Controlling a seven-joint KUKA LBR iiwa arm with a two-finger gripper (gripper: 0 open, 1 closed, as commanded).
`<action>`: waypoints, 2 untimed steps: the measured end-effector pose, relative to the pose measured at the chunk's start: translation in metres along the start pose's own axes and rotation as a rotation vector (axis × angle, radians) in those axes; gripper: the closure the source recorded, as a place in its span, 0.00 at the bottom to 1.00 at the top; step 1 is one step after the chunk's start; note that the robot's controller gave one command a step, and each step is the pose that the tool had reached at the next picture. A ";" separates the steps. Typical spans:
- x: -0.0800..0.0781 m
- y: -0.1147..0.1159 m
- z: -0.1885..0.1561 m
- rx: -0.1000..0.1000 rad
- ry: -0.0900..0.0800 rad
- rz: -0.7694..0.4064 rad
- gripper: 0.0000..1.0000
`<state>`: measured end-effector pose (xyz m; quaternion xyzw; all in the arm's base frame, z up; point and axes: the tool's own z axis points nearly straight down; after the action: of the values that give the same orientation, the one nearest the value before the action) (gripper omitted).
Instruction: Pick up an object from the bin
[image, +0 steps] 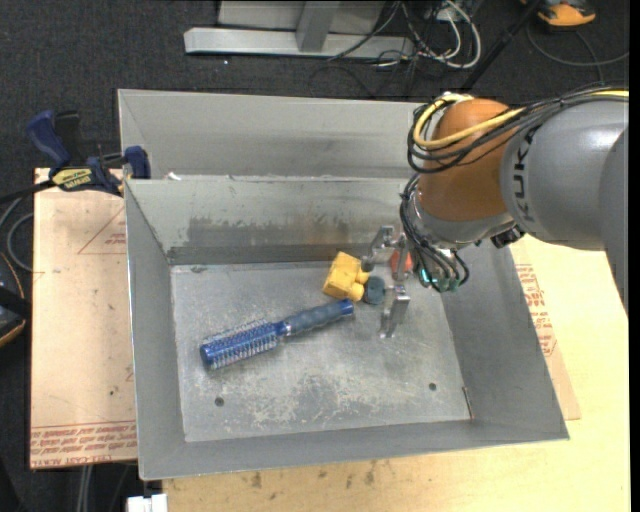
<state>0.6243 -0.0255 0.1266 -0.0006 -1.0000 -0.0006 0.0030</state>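
My gripper (388, 279) hangs low in the right half of the bin, under the arm's orange cover, and is open. One finger (381, 244) stands toward the back and the other finger (393, 312) toward the front. A small yellow block (343, 275) with a dark teal end lies just left of the gripper, and that teal end (374, 290) reaches into the gap between the fingers. A blue hairbrush (275, 332) lies slantwise on the bin floor, its handle tip close to the yellow block and its bristle head pointing to the lower left.
The bin's sloped right wall rises close to the right of the gripper. The arm with its orange cover and cables reaches in over the right rim. Bare floor stretches in front of the brush and to its left.
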 end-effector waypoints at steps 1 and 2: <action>-0.018 0.084 0.045 -0.002 -0.010 -0.182 0.00; -0.017 0.080 0.045 0.000 -0.007 -0.177 1.00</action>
<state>0.6413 0.0547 0.0814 0.0879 -0.9961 -0.0007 -0.0006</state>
